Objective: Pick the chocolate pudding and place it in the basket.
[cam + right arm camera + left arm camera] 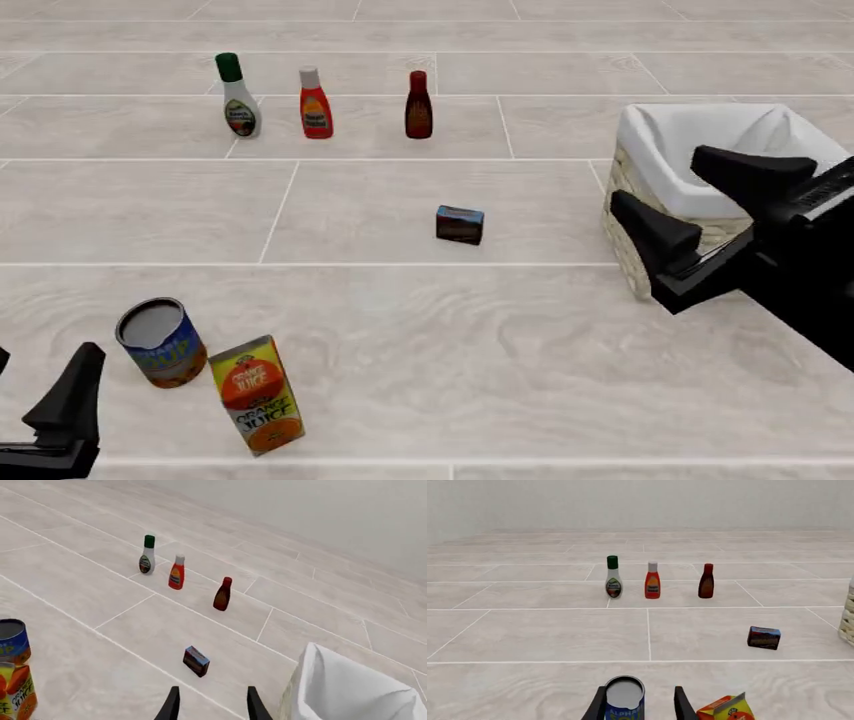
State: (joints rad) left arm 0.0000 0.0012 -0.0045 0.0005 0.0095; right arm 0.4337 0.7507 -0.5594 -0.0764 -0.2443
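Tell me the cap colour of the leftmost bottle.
Green, on the white bottle; clearest in the front view.

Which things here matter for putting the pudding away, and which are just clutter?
Needed: small dark brown pudding carton; pale wicker basket with white lining.

Clutter: green-capped white bottle; red bottle; dark brown bottle; blue tin can; orange juice carton.

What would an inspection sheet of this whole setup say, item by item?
Surface: pale tiled floor, nothing spilled.
Job's things: chocolate pudding stands free mid-floor; basket at the right, white lining, nothing visible inside.
Clutter: three bottles in a far row: green-capped, orange, dark red; near left, a can beside an orange juice carton.
Grippers: left gripper open, near the can; right gripper open, raised by the basket, holding nothing.
Cables: nothing seen.
Surroundings: plain pale wall.
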